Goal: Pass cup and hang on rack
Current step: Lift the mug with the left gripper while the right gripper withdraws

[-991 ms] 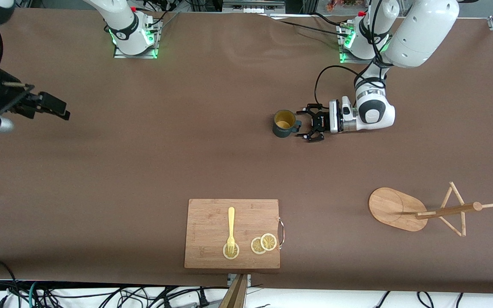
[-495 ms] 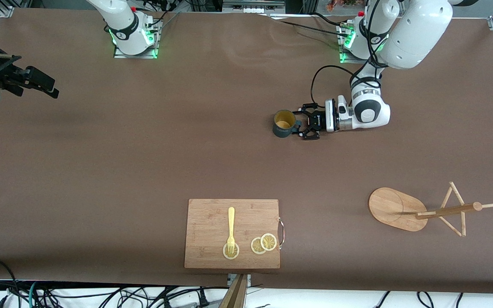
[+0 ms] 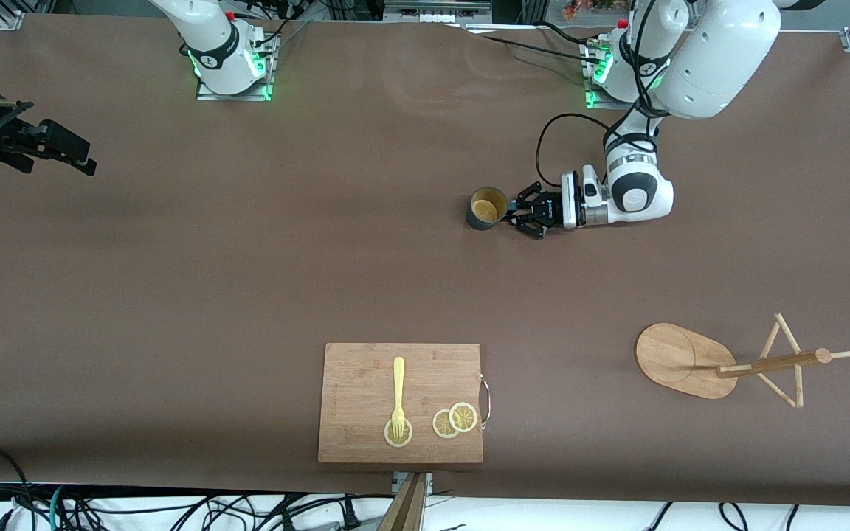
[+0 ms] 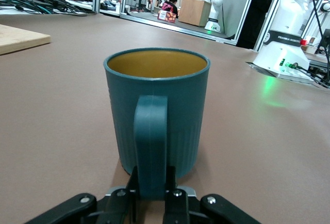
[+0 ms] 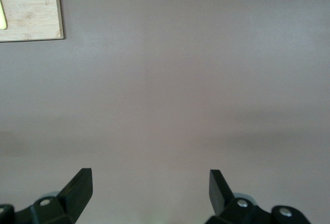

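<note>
Brown table point(image 3: 248, 280), lab clutter along upper edge. Cup point(image 3: 487, 209) upright right of centre frame, handle toward left claw point(image 3: 522, 218), so clenched on handle for carry; half second back, jaws spread. Rack point(image 3: 698, 361) lower right, awaiting cup. Right claw point(image 3: 63, 147) spread, empty, waiting upper left; drifted slightly. Cutting board point(image 3: 401, 403) bottom centre

I'm seeing bare table point(image 3: 263, 258) lying between cup point(image 3: 485, 209) and rack point(image 3: 720, 361); only cutting board point(image 3: 400, 403) is sitting nearer the camera, well apart.
</note>
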Controlling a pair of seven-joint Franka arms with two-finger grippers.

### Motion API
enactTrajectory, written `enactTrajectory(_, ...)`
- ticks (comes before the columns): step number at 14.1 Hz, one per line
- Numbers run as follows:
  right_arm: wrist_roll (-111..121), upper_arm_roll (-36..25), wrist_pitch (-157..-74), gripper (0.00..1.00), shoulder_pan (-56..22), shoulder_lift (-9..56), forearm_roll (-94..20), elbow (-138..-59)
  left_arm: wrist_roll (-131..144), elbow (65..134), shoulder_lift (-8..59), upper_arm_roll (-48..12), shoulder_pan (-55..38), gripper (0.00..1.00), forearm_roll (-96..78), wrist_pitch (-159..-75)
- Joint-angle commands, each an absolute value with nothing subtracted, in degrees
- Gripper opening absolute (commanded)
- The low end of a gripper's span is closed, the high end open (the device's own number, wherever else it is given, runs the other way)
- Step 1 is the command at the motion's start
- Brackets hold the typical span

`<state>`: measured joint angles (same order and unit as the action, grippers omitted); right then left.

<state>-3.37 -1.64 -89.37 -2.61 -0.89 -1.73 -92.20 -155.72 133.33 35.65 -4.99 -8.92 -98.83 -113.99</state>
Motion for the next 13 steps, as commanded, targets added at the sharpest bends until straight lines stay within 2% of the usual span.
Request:
enactTrajectory(1, -1.93, -0.44, -88.24, 1.00, -1.23, -0.09, -1.41, -90.35, -152.97, 134.21, 32.97, -4.83, -8.18, 0.00, -100.46, -113.55)
enactTrajectory(4, -2.03, -0.35, -88.77, 1.00, -1.32, 1.05, -1.76, -88.78, -139.27, 134.21, 29.20, -4.75, -5.64, 0.00, -96.97, -113.55)
enactTrajectory(8, -2.11, 0.09, -87.89, 1.00, -3.60, 1.14, 0.96, -88.42, -111.51, 134.21, 20.06, -4.83, 1.38, 0.00, -84.67, -112.16)
enactTrajectory(13, -0.44, 0.09, -87.98, 1.00, -4.92, 1.14, 2.37, -88.42, -77.41, 131.59, 11.26, -4.83, 16.05, 0.00, -77.18, -98.03)
